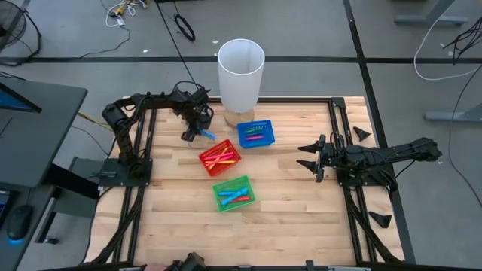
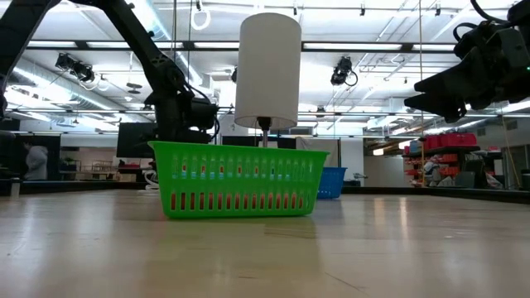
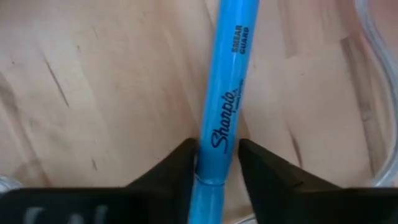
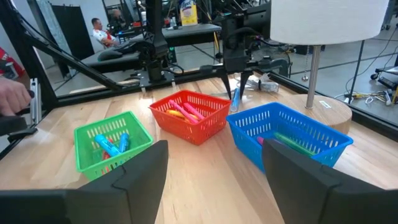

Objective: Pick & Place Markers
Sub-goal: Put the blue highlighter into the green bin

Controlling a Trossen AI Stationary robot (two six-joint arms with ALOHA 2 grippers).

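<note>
My left gripper [image 1: 199,128] hovers over the table's far part, beyond the red basket [image 1: 220,158] and left of the lamp base, closing on a light blue marker [image 1: 208,135]. Other markers lie in the three mesh baskets. Pink and yellow ones are in the red basket [image 4: 193,115]. Two blue ones and a red one are in the green basket [image 4: 111,146]. Green and pink ones are in the blue basket [image 4: 292,134]. My right gripper [image 1: 311,159] waits open above the table's right side, its fingers pointing toward the baskets. My left gripper is about to pinch the light blue marker's barrel [image 3: 219,146] between its two fingers [image 3: 177,168], just above the seam near one end. The fingers come from above, pointing down, on either side of the marker. Whether it touches the table I cannot tell.
A lamp with a tall white shade [image 1: 241,75] stands on a round wooden base at the table's far edge, right beside the blue basket [image 1: 255,133]. The green basket [image 1: 233,193] sits nearest the table's middle. Bare wood lies toward the near edge [image 1: 248,241]. People show in the room behind.
</note>
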